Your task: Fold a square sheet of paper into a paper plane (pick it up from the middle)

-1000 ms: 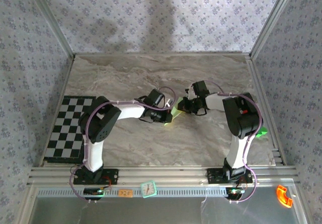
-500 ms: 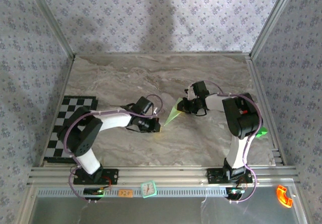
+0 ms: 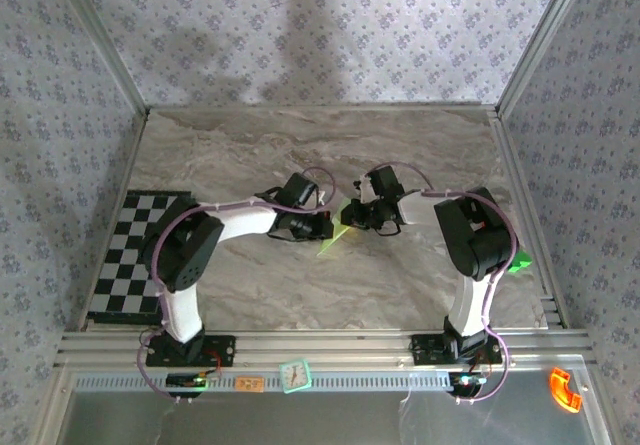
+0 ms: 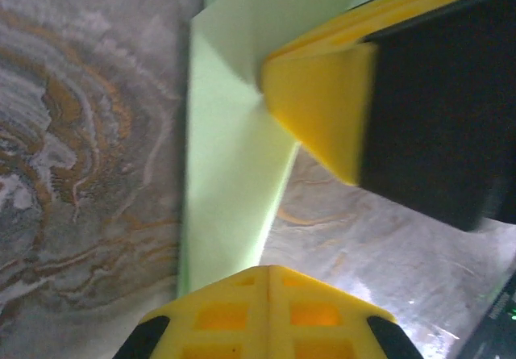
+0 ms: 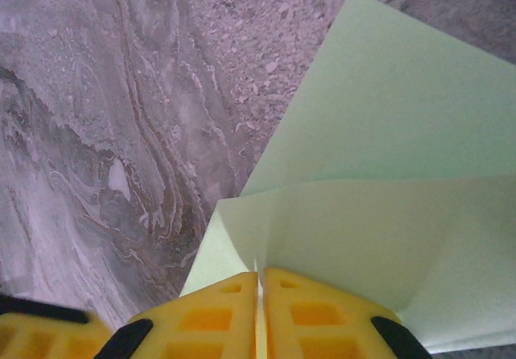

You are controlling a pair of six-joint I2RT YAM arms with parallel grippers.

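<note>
- Our right gripper (image 5: 260,282) pinches the thin pale green paper sheet (image 5: 387,133).
- Our left gripper (image 4: 268,272) is closed tight, touching it.
- We seem mid-fold; next we likely press the crease flat.

White-and-black left arm (image 3: 235,225) and right arm (image 3: 470,235), lilac cables (image 3: 166,255), yellow fingers (image 5: 210,310) with square recesses, black joints

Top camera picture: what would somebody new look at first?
Probably the pale green paper in the middle of the marble table. The right gripper is pinched nearly shut on it, and the left gripper, shut, is right against it. After that, the black-and-white checkerboard at the table's left edge stands out.
</note>
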